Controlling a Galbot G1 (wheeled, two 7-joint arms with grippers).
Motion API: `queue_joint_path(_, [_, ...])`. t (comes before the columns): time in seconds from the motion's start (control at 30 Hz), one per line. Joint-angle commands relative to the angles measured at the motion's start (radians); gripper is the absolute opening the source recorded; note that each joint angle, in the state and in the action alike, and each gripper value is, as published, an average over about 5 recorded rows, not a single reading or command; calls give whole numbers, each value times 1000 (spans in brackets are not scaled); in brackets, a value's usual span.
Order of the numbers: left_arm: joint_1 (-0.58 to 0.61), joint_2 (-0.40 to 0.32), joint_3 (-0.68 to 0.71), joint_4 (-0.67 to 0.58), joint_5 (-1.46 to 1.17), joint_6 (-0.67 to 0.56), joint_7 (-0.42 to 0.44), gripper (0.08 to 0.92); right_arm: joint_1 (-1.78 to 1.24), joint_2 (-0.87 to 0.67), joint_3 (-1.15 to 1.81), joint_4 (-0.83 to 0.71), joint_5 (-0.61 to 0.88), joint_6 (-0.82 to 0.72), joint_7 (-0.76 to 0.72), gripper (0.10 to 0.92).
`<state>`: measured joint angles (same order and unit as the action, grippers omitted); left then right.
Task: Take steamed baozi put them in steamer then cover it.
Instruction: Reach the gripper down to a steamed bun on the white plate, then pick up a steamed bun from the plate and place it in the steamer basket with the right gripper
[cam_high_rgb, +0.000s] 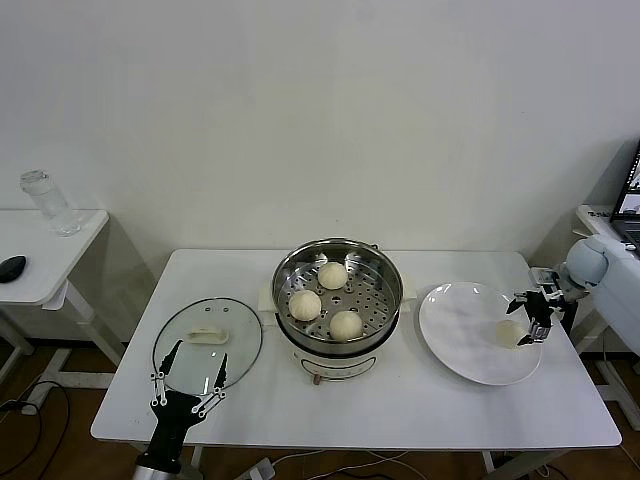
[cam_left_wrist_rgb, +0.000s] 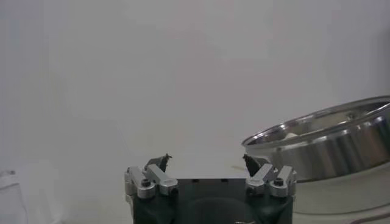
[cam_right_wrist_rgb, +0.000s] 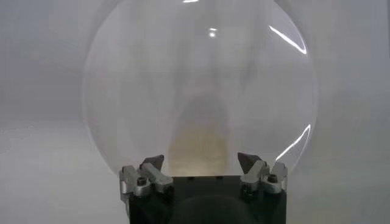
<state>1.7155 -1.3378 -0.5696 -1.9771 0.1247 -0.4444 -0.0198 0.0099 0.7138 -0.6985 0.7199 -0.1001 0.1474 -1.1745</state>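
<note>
White table (cam_high_rgb: 400, 400): 3 baozi (cam_high_rgb: 331, 276) in steamer (cam_high_rgb: 385, 300), 1 on plate (cam_high_rgb: 460, 340).

Each hand (cam_left_wrist_rgb: 207, 164) is a black block with silver, screw-fastened knuckles and dark pointed fingertips (cam_left_wrist_rgb: 163, 161). The right arm's joint looks pale grey, perhaps rounded.

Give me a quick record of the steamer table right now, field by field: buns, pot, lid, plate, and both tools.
buns in pot: three on the perforated floor
bun on plate: one, near the plate's right edge
pot: table centre, uncovered
lid: flat on the table, left of the pot
plate: right of the pot
left tool: open, at the lid's near edge, holding nothing
right tool: open, at the bun on the plate, not closed on it
</note>
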Motion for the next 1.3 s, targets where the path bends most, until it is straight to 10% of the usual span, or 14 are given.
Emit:
queue_joint_path(0.03, [0,0,-2,2,-15,4,0,823,-34,18,16,-31,-13,-8,22,823])
queue_joint_path(0.77, [-6,-4,-7,-7,-18,4,-2,823,61,-12,-41,36,23,-21,-2,664])
queue_joint_path(1.3, [-7,3,0,-19,-17,11,-8,823,745,139,-644,416,547,-210,-165,662])
